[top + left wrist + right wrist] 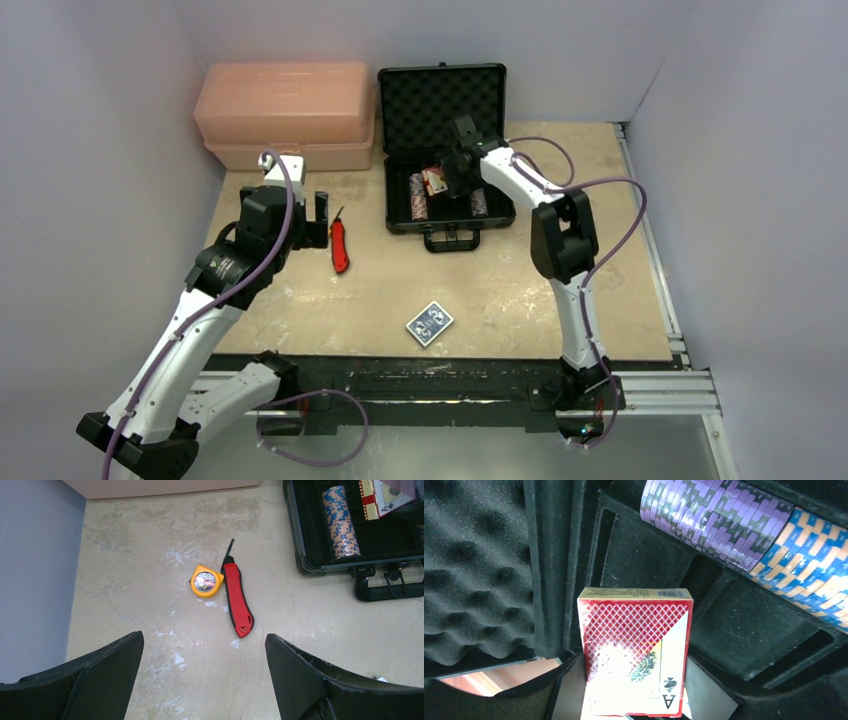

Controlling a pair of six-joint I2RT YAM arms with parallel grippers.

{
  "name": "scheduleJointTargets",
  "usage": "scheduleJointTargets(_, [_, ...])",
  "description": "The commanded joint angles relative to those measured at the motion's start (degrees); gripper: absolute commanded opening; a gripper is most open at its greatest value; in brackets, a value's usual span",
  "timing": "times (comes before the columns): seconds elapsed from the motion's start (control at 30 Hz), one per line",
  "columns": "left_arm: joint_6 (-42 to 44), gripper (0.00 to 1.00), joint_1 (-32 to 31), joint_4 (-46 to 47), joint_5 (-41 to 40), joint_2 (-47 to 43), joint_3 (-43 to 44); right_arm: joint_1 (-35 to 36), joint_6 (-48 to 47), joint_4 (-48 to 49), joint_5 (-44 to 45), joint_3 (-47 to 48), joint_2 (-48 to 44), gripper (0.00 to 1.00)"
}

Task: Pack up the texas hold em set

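Note:
The black briefcase (398, 205) lies open at the back centre, its foam lid (440, 95) raised. My right gripper (452, 172) is inside it, shut on the red card deck (634, 645), which it holds over the black tray; the deck also shows in the top view (433, 182). A row of purple-white chips (704, 520) and blue-orange chips (809, 575) lies in a slot beside it. The blue card deck (429, 323) lies flat on the table near the front. My left gripper (204, 637) is open and empty above the table, left of the case.
A red utility knife (237, 600) and a yellow tape measure (206, 581) lie just ahead of my left gripper. A large pink toolbox (285, 110) stands at the back left. The case handle (385, 585) sticks out toward the front. Walls close in the left and back.

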Motion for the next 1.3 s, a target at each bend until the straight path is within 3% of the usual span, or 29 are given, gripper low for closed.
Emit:
scheduleJointTargets(0.0, [1.4,0.91,0.4,1.9,-0.2,-0.7,0.0,-0.4,5.3,3.2,1.5,4.5,-0.1,0.0])
scheduleJointTargets(0.43, [1.5,0.91,0.5,2.0,-0.2,-0.5,-0.1,-0.7,10.5,3.2,6.9,7.7,3.8,0.0])
scheduleJointTargets(1.27, [1.5,0.91,1.3,2.2,1.0,-0.6,0.0,-0.6,10.6,1.5,14.6,13.0,10.4,0.0])
